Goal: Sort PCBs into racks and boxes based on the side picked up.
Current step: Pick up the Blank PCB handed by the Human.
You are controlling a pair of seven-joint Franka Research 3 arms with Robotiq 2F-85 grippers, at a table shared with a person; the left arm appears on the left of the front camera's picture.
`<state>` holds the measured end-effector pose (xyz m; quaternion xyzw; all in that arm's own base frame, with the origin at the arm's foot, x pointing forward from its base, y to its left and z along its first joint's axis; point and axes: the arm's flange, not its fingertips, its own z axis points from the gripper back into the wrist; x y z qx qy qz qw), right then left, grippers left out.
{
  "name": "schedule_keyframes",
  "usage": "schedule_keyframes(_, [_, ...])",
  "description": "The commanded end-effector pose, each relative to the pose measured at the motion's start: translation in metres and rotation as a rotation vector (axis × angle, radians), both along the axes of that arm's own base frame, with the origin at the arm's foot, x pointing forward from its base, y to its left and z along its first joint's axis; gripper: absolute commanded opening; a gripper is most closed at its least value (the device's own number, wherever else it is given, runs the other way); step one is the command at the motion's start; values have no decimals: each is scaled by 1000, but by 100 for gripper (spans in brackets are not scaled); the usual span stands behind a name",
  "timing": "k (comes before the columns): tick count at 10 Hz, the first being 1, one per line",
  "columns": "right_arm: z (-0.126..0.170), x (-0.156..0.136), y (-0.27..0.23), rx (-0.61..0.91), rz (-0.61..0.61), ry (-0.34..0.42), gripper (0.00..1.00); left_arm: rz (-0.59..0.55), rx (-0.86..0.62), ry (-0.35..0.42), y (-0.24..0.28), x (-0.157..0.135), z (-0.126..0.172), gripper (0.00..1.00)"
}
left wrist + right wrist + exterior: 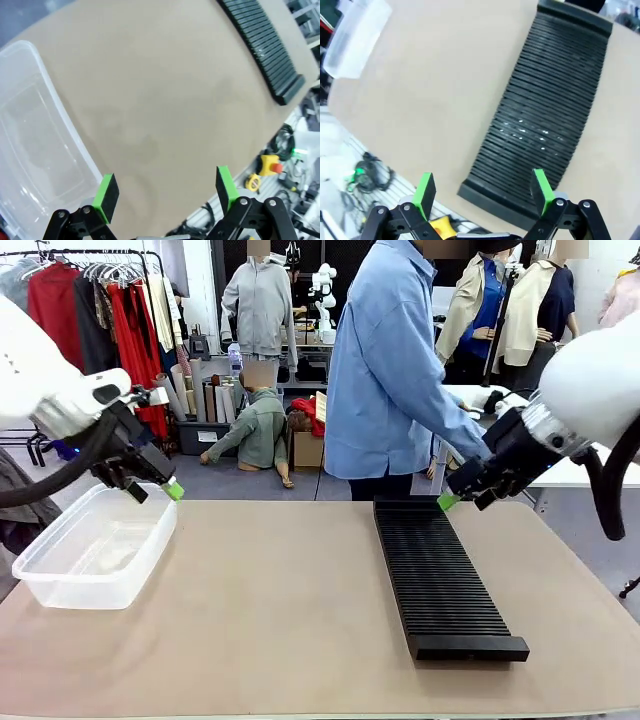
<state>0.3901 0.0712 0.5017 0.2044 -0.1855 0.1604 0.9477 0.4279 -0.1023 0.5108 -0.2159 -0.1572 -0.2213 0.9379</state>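
No PCBs are in view. The clear plastic box sits at the table's left, with nothing in it that I can see, and my left gripper hovers above its far right corner, open and holding nothing. In the left wrist view the box lies to the left of the open left gripper. The long black ribbed rack lies right of centre. My right gripper hangs over its far end, open and holding nothing. The right wrist view looks down on the rack past the open right gripper.
A person in a blue shirt stands at the far edge, one arm reaching toward the white table behind my right gripper. Bare tan tabletop stretches between box and rack. Cables and a yellow stop button lie below the table edge.
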Motion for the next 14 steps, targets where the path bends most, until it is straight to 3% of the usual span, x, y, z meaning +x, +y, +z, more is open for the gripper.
schedule_keyframes(1, [10,1,-25,208,28,41,100,-24,-126,55,23,4,13,100])
schedule_keyframes(3, [10,1,-45,303,14,54,100,-8,-315,77,52,8,18,100])
schedule_keyframes(8, [-5,6,-117,611,79,64,100,112,-587,76,143,2,7,100])
schedule_keyframes(12, [-35,21,-163,874,110,100,100,163,-714,7,194,-6,-14,100])
schedule_keyframes(14, [-33,16,-166,923,118,103,100,163,-760,-18,200,-3,-25,100])
